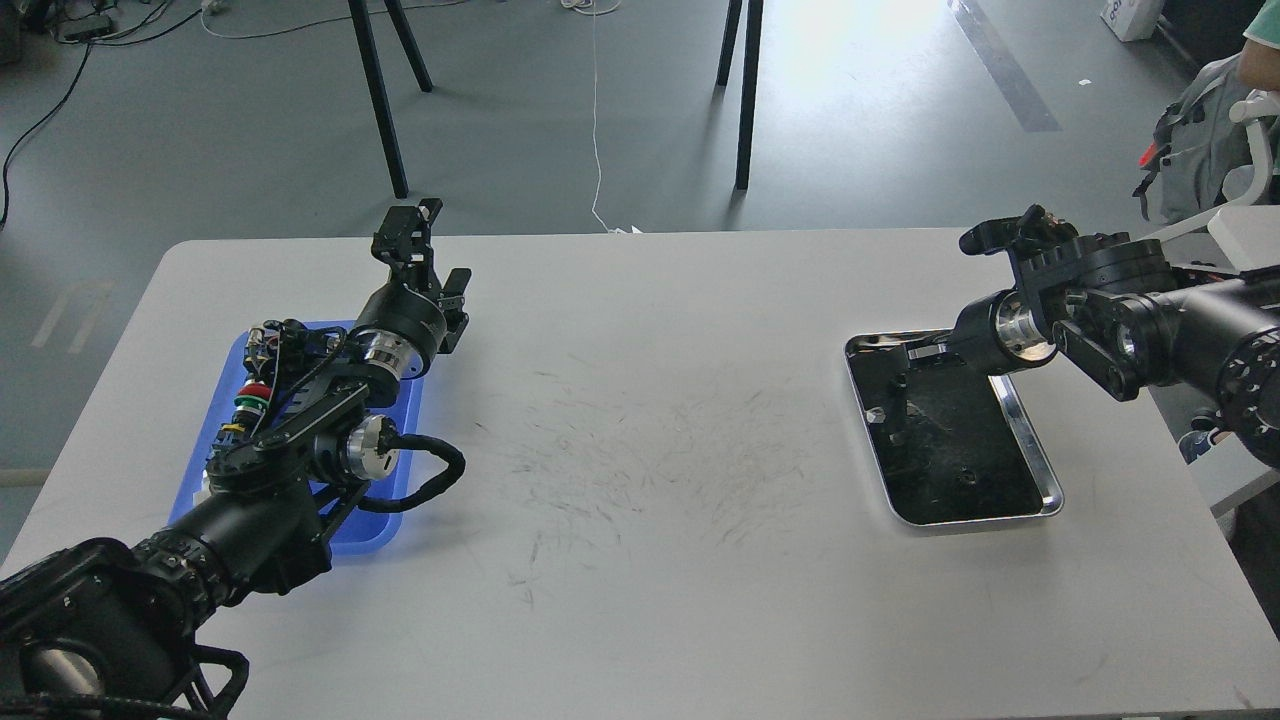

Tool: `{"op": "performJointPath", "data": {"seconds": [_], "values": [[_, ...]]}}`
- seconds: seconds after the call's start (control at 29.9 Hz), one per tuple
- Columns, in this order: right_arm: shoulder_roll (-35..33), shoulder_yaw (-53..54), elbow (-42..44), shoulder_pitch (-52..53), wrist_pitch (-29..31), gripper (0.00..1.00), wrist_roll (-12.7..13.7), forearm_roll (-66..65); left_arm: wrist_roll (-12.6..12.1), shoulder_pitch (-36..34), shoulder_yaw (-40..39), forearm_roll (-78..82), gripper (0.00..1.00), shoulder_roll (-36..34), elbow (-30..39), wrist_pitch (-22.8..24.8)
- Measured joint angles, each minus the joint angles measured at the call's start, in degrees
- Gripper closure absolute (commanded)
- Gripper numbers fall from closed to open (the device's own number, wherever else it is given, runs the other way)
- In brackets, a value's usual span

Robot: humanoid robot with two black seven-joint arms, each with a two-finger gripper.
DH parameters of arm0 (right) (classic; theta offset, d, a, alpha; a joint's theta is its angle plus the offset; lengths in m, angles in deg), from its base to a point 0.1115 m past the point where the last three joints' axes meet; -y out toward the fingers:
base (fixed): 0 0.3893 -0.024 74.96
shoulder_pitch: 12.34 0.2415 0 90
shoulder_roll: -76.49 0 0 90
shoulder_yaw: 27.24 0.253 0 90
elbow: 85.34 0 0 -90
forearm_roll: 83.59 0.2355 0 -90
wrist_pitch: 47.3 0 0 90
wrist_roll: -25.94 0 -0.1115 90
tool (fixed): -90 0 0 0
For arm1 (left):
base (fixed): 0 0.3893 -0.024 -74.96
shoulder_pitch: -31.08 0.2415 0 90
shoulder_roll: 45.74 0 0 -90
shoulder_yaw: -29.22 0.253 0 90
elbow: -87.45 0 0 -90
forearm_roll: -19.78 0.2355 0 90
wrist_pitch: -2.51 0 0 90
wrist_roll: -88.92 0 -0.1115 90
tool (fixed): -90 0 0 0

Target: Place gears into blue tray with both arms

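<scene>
The blue tray (pixel 222 375) lies at the table's left side, largely covered by my left arm. My left gripper (pixel 412 245) sticks out past the tray's far right corner above bare table; its fingers are wide open. On the right stands a steel tray (pixel 1040 470) with a dark floor. Small dark gears (pixel 878 414) show faintly on that floor, hard to separate from reflections. My right gripper (pixel 905 368) reaches down into the far left part of the steel tray. It is dark against the floor, so I cannot tell whether it holds anything.
Red, green and yellow push-button switches (pixel 248 397) lie in the blue tray beside my left forearm. The white table (pixel 650 450) between the trays bears only scuff marks. Black stand legs (pixel 745 90) rise beyond the far edge. A chair with a bag (pixel 1200 150) stands at the right.
</scene>
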Motion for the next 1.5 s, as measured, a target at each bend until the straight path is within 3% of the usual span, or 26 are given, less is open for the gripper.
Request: {"op": "performJointPath", "data": {"seconds": [0.2, 0.27, 0.43, 1.5], "values": [[-0.02, -0.42, -0.04, 0.04, 0.0, 0.86, 0.0, 0.0, 0.0, -0.08, -0.02, 0.03, 0.02, 0.08, 0.05, -0.02], [-0.03, -0.56, 0.04, -0.35, 0.0, 0.73, 0.02, 0.0, 0.0, -0.08, -0.04, 0.03, 0.02, 0.09, 0.06, -0.03], [0.04, -0.58, 0.37, -0.78, 0.0, 0.58, 0.02, 0.0, 0.0, -0.08, -0.04, 0.03, 0.02, 0.08, 0.05, -0.03], [2.41, -0.59, -0.29, -0.8, 0.0, 0.54, 0.0, 0.11, 0.0, -0.08, 0.02, -0.01, 0.02, 0.01, -0.02, 0.0]]}}
